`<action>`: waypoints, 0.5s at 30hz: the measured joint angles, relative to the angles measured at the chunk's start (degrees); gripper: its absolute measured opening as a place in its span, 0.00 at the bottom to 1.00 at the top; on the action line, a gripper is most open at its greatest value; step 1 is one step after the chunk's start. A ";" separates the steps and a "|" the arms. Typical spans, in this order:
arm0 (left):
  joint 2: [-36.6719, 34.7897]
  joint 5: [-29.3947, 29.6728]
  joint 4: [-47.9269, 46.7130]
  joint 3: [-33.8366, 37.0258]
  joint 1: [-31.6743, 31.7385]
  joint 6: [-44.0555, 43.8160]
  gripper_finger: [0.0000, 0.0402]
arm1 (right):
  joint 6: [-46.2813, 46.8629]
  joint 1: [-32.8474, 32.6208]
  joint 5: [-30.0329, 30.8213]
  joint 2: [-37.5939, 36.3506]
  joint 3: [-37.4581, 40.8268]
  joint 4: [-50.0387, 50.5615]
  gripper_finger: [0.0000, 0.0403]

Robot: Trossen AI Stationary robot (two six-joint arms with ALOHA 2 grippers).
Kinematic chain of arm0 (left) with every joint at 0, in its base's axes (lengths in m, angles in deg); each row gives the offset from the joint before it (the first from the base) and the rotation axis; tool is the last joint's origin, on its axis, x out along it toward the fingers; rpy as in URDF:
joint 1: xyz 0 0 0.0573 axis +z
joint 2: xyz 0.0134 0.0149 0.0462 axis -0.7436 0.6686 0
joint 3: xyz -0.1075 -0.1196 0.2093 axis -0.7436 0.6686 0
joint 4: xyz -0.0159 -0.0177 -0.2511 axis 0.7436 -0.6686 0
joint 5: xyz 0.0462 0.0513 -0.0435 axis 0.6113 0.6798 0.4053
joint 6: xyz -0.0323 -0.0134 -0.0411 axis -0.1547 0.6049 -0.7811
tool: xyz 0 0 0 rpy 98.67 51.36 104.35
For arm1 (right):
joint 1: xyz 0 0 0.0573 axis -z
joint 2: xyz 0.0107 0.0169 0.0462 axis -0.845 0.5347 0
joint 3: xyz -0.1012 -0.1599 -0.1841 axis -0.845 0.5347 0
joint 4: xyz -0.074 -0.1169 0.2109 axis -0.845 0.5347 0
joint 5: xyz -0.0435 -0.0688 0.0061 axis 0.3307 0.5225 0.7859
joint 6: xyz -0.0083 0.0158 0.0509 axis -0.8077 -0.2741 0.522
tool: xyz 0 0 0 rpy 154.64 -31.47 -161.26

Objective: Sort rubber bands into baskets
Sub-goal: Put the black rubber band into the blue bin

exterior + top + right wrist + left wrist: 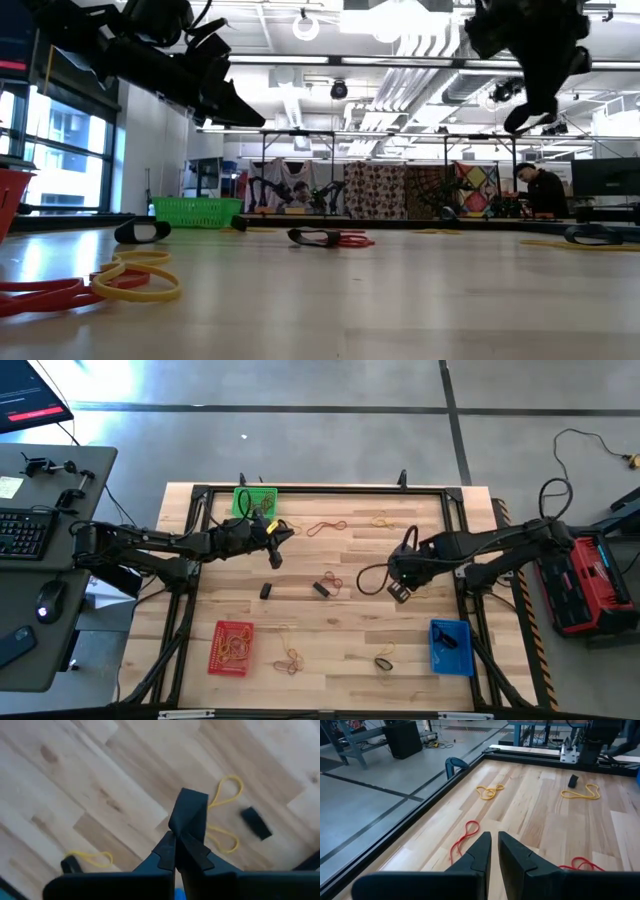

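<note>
My right gripper (400, 592) hangs above the table's middle right, shut on a black rubber band (190, 810). It also shows high up in the low view (530, 112). My left gripper (275, 550) hovers just right of the green basket (253, 500), fingers almost together and empty (494, 847). The red basket (232, 647) stands at the near left and holds bands. The blue basket (450, 645) stands at the near right. Loose bands lie flat on the wood: a red one (327, 527), a yellow one (382, 520), black ones (322, 588) and a yellowish one (290, 658). My right gripper pinches the black band between its two fingertips (172, 845). A flattened length of the band (192, 802) sticks out past the tips. The fingers point steeply down at the table. The band is lifted clear of the wood.
A black metal frame (330, 490) rims the tabletop. A black cable (372, 575) loops by my right arm. More bands lie near the front edge (385, 660) and close to the low camera (135, 280). A desk with a keyboard (25, 530) stands left of the table.
</note>
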 joint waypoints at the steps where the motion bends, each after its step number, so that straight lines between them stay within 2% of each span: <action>1: 0.00 0.00 -0.02 0.00 0.00 0.00 0.06 | 0.76 -0.74 -0.25 0.00 0.00 -0.01 0.00; 15: 0.00 0.00 0.45 0.00 0.00 0.02 0.06 | 16.21 -11.42 -4.72 0.00 0.00 3.54 0.00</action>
